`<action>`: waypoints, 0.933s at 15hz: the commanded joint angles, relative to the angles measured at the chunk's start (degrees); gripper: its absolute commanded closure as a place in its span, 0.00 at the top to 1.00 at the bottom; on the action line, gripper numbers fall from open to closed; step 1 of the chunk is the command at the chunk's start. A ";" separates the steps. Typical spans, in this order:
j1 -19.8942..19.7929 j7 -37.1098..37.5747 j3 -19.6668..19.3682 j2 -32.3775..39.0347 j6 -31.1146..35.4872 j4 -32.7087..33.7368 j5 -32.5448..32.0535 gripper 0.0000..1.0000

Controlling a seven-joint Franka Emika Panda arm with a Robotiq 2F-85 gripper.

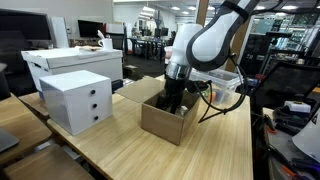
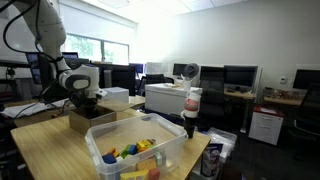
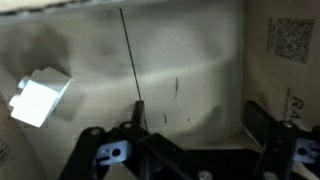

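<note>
My gripper (image 3: 195, 125) is lowered inside an open cardboard box (image 1: 165, 120), which also shows in an exterior view (image 2: 88, 120). The jaws are spread wide with nothing between them. In the wrist view I look down at the box's cardboard floor (image 3: 190, 70). A small white block (image 3: 38, 100) lies on that floor, off to the left of the jaws and apart from them. The box walls at least partly hide the fingers in both exterior views.
A white drawer unit (image 1: 77, 100) stands on the wooden table (image 1: 120, 150) beside the box, with a larger white box (image 1: 75, 62) behind. A clear plastic bin (image 2: 140, 148) with coloured toys and a bottle (image 2: 191, 112) stand on the table.
</note>
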 commanded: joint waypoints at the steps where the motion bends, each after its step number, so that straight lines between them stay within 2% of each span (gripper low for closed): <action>1: 2.82 1.62 -4.49 -1.89 -2.38 -1.13 -4.66 1.00; 6: 7.98 9.89 -13.68 -4.74 -6.30 -3.06 -15.13 1.00; 8: 9.27 13.63 -16.14 -6.00 -8.08 -3.38 -18.65 1.00; 14: 10.17 21.23 -17.75 -9.34 -11.63 -3.55 -25.21 1.00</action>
